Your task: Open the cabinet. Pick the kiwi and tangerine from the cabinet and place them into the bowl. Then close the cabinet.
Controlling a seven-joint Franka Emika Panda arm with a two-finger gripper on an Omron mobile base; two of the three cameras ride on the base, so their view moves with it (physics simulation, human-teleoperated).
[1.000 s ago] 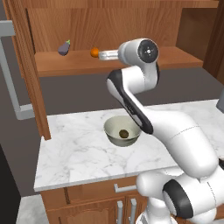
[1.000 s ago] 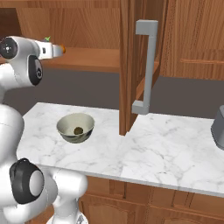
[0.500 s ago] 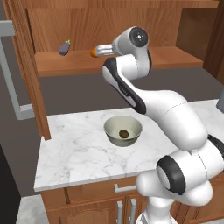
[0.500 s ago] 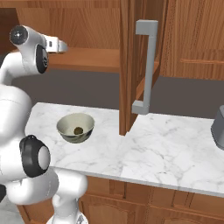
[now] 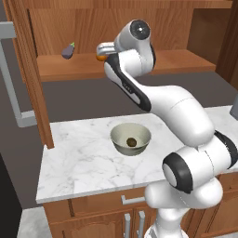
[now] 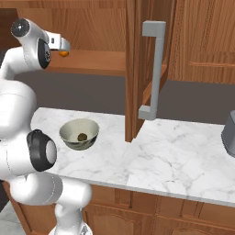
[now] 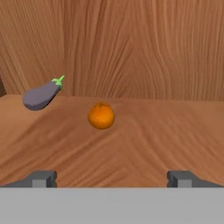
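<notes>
The cabinet (image 5: 186,65) stands open, with its right door (image 6: 137,69) swung out over the counter. The tangerine (image 7: 101,116) rests on the wooden shelf, a short way ahead of my gripper (image 7: 111,178) and slightly left of its centre line. The fingertips (image 7: 41,178) stand wide apart with nothing between them. From the base, my gripper (image 5: 104,49) reaches into the cabinet just above the tangerine (image 5: 100,57), which it partly hides. The bowl (image 5: 130,138) sits on the marble counter under the arm, and the kiwi (image 5: 131,141) lies inside it.
A purple eggplant (image 7: 41,95) lies on the shelf left of the tangerine. The left door (image 5: 28,69) juts out with its grey bar handle (image 5: 14,93). The right door's handle (image 6: 153,69) hangs over the counter. A dark grey object (image 6: 229,133) stands at the counter's right end.
The arm has swung up and leftward, carrying the open hand deeper into the cabinet until it hovers at the tangerine. The kiwi, bowl and eggplant have not moved.
</notes>
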